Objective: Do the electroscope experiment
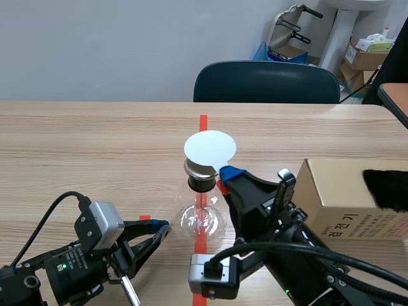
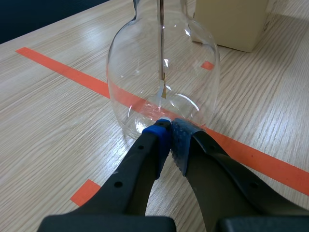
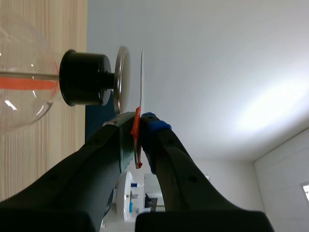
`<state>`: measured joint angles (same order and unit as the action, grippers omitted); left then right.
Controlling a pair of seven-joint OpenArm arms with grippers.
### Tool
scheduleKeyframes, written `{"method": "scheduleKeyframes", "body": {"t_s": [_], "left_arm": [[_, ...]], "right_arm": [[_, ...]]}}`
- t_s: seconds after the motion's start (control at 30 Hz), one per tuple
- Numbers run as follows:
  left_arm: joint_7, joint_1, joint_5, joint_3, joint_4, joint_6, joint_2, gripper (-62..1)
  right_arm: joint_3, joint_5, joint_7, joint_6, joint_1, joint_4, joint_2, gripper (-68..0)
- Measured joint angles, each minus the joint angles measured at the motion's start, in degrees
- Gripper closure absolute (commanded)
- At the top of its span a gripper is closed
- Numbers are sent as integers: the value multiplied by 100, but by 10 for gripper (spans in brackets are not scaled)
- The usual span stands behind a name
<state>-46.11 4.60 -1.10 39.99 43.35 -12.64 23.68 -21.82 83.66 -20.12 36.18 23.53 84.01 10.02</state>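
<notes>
The right hand (image 3: 139, 118) is clamped on the orange tab (image 3: 138, 162) of a white disc (image 1: 210, 147), held just above the electroscope (image 1: 202, 182) standing mid-table (image 1: 95, 146). The left hand (image 2: 169, 137), fingers together on nothing, lies just near-left of its glass bulb (image 2: 145, 63).

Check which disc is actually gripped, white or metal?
The white disc, pinched by its red tab in the right gripper. The metal disc sits on the black stopper of the flask, ungripped.
</notes>
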Motion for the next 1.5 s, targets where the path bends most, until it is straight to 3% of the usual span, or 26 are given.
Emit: {"method": "scheduleKeyframes", "body": {"t_s": [0.23,0.9,1.07,1.5], "left_arm": [[2,0,0,0,0,0,0,-31],[2,0,0,0,0,0,0,-31],[2,0,0,0,0,0,0,-31],[2,0,0,0,0,0,0,-31]], "right_arm": [[0,0,-391,0,0,0,0,-15],[0,0,-374,0,0,0,0,-15],[0,0,284,0,2,0,0,-15],[0,0,2623,-2,2,0,-2,-15]]}}
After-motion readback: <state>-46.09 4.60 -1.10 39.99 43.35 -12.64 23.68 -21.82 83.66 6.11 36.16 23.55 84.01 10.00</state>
